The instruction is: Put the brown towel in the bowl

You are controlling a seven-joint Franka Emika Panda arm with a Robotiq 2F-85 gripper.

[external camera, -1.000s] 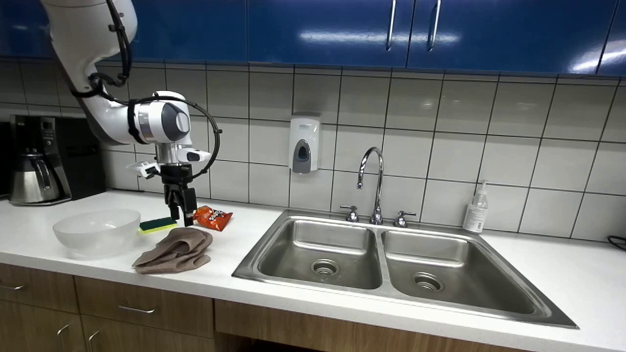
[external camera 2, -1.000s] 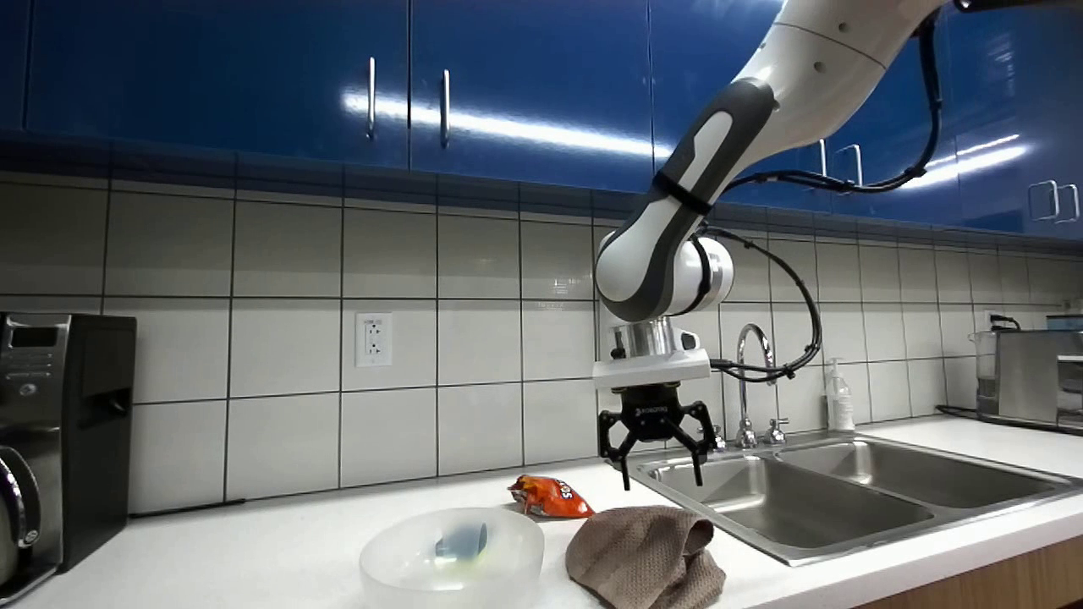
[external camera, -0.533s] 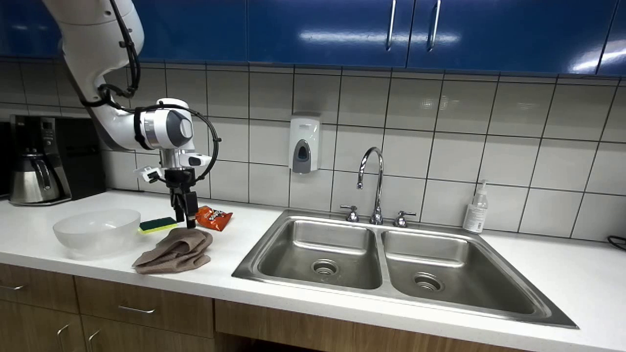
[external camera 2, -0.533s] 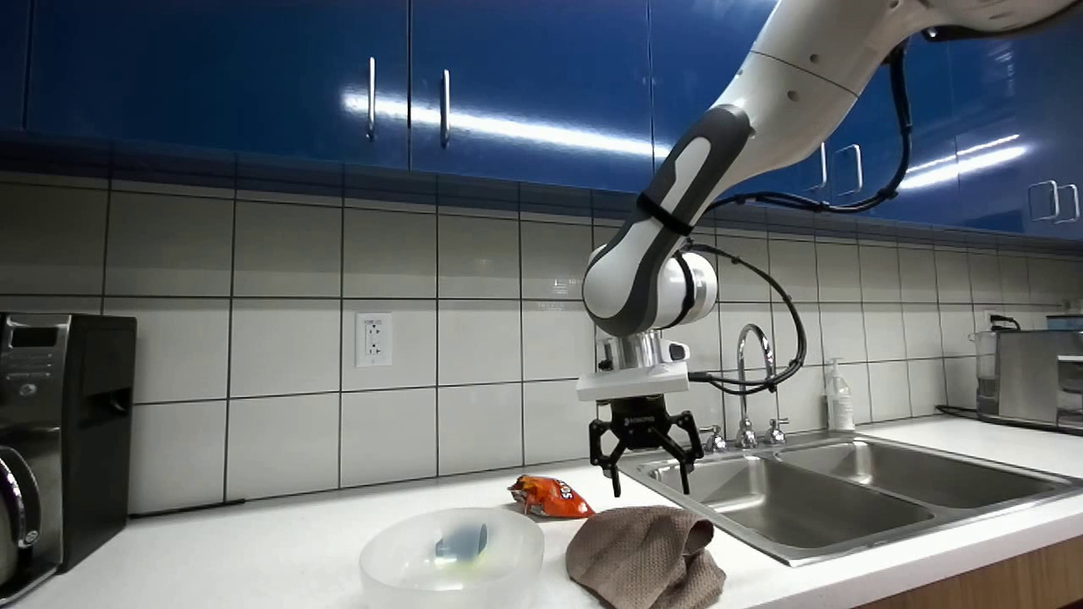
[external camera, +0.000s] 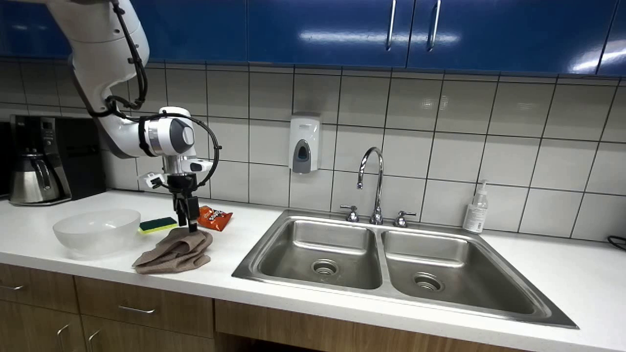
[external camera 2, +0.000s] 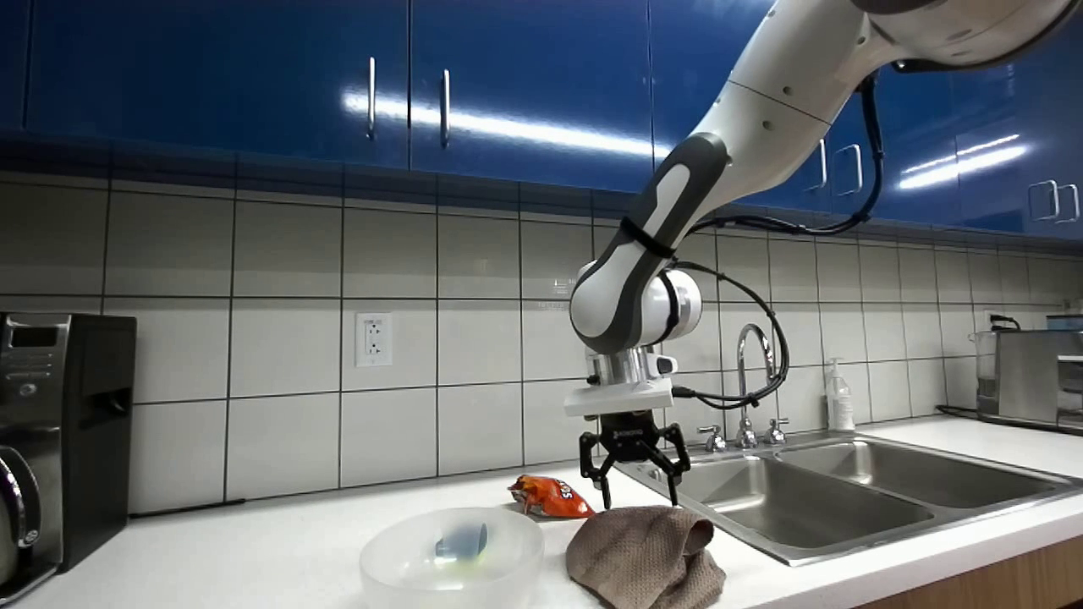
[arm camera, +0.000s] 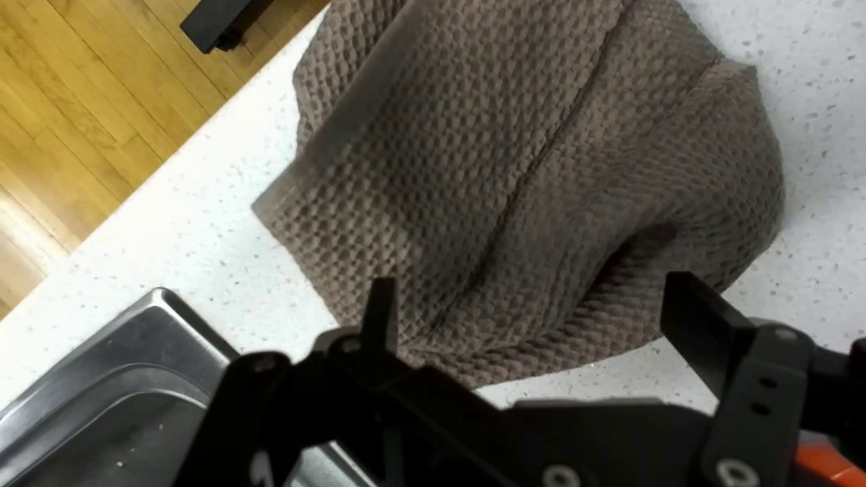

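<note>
The brown towel lies crumpled on the counter between the bowl and the sink; it also shows in an exterior view and fills much of the wrist view. The translucent white bowl stands beside it, also seen in an exterior view, and is out of the wrist view. My gripper points down at the towel's back edge, fingers spread, nothing between them; it also shows in an exterior view and in the wrist view. Whether the fingertips touch the cloth I cannot tell.
A green and yellow sponge lies behind the bowl, blurred through its wall in an exterior view. An orange snack bag lies just behind the gripper. The double sink is beside the towel. A coffee maker stands beyond the bowl.
My gripper has moved down towards the towel's back edge, shifting slightly right in an exterior view and left in the opposite picture. It stays open. Towel and bowl have not moved.
</note>
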